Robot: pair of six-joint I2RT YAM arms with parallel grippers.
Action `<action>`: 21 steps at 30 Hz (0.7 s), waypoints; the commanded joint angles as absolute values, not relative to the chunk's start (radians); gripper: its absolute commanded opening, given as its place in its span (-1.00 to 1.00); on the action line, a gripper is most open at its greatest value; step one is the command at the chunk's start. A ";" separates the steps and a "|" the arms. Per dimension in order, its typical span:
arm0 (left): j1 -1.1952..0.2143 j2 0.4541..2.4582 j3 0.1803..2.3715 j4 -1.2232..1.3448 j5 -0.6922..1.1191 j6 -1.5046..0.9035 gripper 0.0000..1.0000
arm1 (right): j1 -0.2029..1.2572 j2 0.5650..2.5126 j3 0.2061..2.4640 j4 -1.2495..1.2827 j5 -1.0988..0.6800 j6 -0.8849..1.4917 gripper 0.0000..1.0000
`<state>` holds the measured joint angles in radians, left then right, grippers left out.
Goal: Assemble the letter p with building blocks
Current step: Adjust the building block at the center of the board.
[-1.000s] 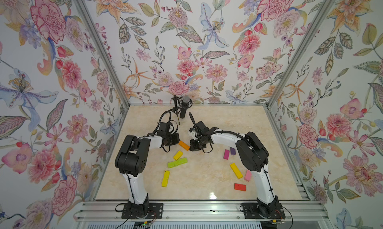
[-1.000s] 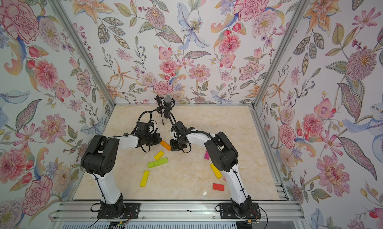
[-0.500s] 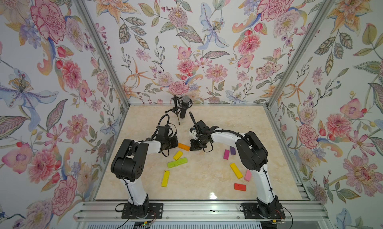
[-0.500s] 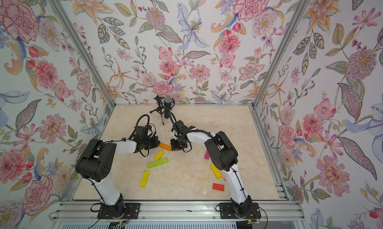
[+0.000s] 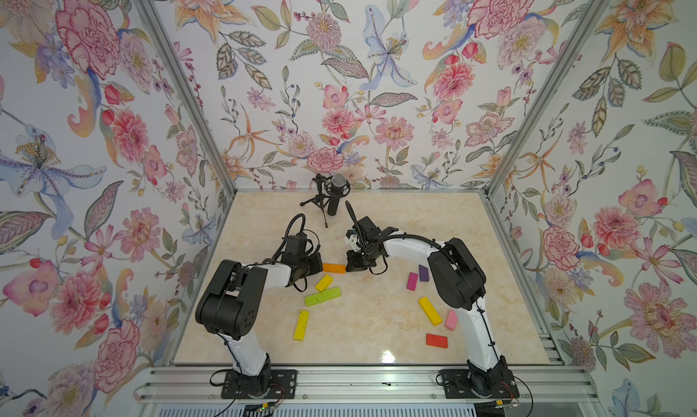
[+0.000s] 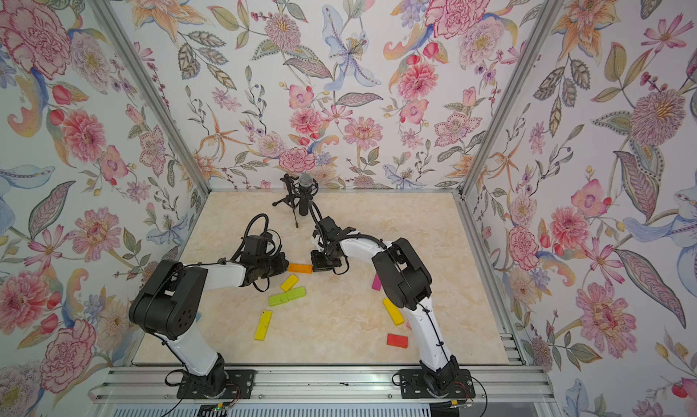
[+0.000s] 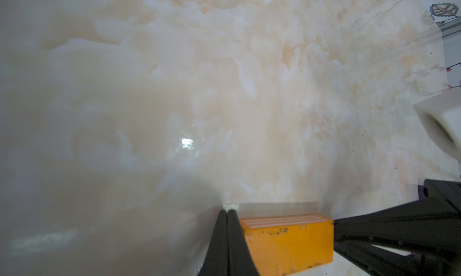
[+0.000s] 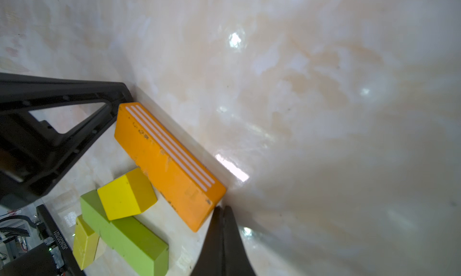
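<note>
A marble table (image 5: 396, 215) has an orange block (image 5: 333, 268) lying flat near its middle. The left gripper (image 7: 227, 210) and the right gripper (image 8: 222, 208) sit at its two ends, tips touching it or nearly so, each with jaws pressed together and holding nothing. Just in front of it (toward the arm bases) lie a short yellow block (image 5: 323, 282) and a green block (image 5: 323, 296), with a long yellow block (image 5: 301, 324) farther forward. By the right arm lie a magenta block (image 5: 412, 281), a purple block (image 5: 424, 273), a third yellow block (image 5: 429, 310), a pink block (image 5: 451, 319) and a red block (image 5: 436, 340).

marble table (image 5: 381, 223) | building blocks (image 5: 323, 295) scattered; orange block (image 5: 334, 268) mid-table | microphone tripod (image 5: 318, 202) at the rear
</note>
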<state>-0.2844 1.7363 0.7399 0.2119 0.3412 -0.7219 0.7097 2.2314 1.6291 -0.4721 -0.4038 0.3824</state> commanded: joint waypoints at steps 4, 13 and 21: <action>-0.320 1.719 0.735 0.097 0.320 -0.736 -0.36 | 0.722 2.268 1.628 -0.426 -0.348 0.382 -1.00; -0.266 1.631 0.752 0.034 0.241 -0.703 -0.11 | 0.737 2.166 1.512 -0.366 -0.265 0.415 -0.86; -0.238 1.572 0.709 0.040 0.248 -0.706 -0.15 | 0.758 2.070 1.476 -0.345 -0.211 0.425 -0.80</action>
